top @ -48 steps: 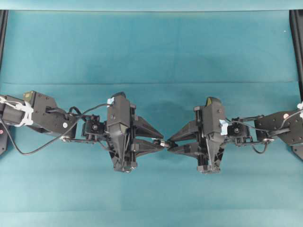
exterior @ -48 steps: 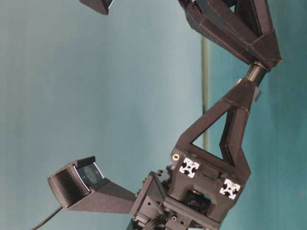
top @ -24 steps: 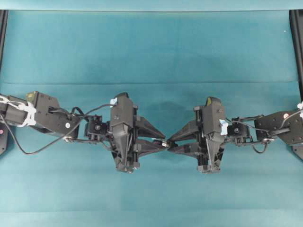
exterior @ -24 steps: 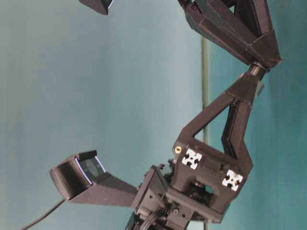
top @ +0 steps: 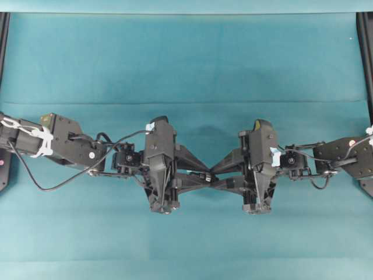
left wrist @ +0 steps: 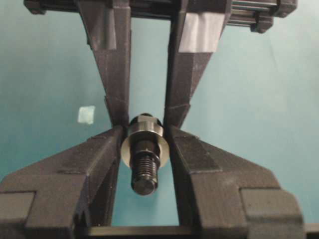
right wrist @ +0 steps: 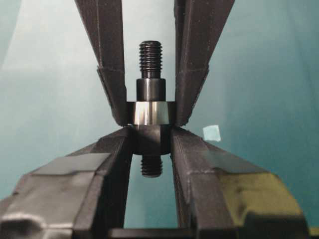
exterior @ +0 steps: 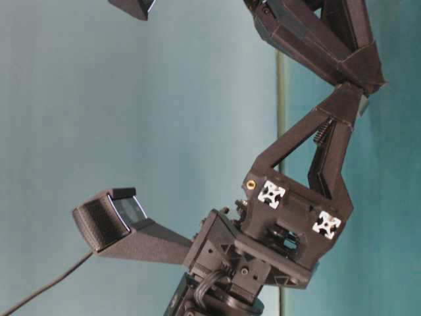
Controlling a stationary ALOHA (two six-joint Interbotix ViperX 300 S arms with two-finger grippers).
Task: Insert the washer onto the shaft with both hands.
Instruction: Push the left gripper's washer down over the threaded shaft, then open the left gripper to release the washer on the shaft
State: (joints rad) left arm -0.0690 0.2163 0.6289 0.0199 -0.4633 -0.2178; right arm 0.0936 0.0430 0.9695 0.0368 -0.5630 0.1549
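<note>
The two grippers meet tip to tip above the middle of the teal cloth. In the left wrist view the washer (left wrist: 128,149), a silvery ring, sits around the dark shaft (left wrist: 145,172), whose threaded end points at the camera. My left gripper (left wrist: 145,133) is shut on the washer's rim. In the right wrist view my right gripper (right wrist: 150,134) is shut on the shaft (right wrist: 151,59), just behind the silvery washer (right wrist: 149,113); threads stick out both ways. From overhead the left gripper (top: 204,175) and the right gripper (top: 213,176) have their fingertips interleaved, which hides most of both parts.
Teal cloth (top: 186,58) covers the table, with a fold line across it. Black frame rails stand at the right edge (top: 365,52) and the left edge (top: 3,35). A pale tape scrap (left wrist: 86,114) lies on the cloth below the grippers and also shows as a tape scrap (right wrist: 212,132).
My left gripper has moved right toward the right gripper, closing the gap that showed the bare shaft. The fingertips now overlap. The right arm has stayed in place.
</note>
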